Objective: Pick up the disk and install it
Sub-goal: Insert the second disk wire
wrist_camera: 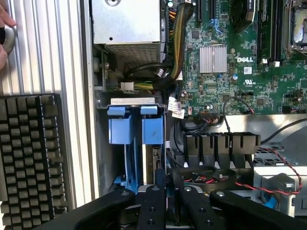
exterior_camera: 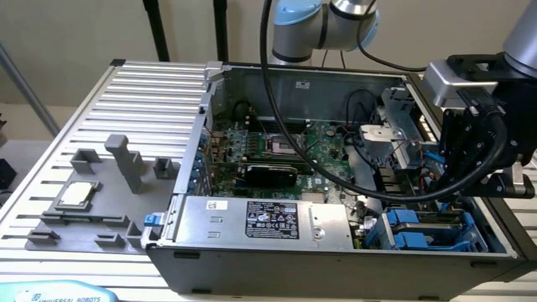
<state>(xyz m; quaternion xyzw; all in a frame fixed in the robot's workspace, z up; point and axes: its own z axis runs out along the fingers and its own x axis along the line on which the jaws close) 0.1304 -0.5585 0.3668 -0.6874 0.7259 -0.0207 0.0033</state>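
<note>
The disk (wrist_camera: 152, 143) stands on edge in the drive bay (exterior_camera: 428, 229) at the case's front corner, on the exterior view's right. Its bright blue carrier tab (wrist_camera: 153, 128) faces up beside a second blue carrier (wrist_camera: 120, 125). My gripper (wrist_camera: 168, 181) hangs just above the bay, over the metal wall next to the disk. Its black fingers (wrist_camera: 154, 201) are drawn nearly together, and nothing shows between them. In the exterior view the gripper (exterior_camera: 459, 189) hangs low over the blue carriers (exterior_camera: 415, 220), partly behind a thick black cable (exterior_camera: 369, 189).
The open case holds the green motherboard (exterior_camera: 277, 151) and the grey power supply (exterior_camera: 260, 220). A fan with red wires (wrist_camera: 206, 175) lies beside the bay. A small CPU chip (exterior_camera: 74, 194) rests on the grey fixture outside. A black keyboard (wrist_camera: 29, 158) and a hand (wrist_camera: 5, 33) are at the case's side.
</note>
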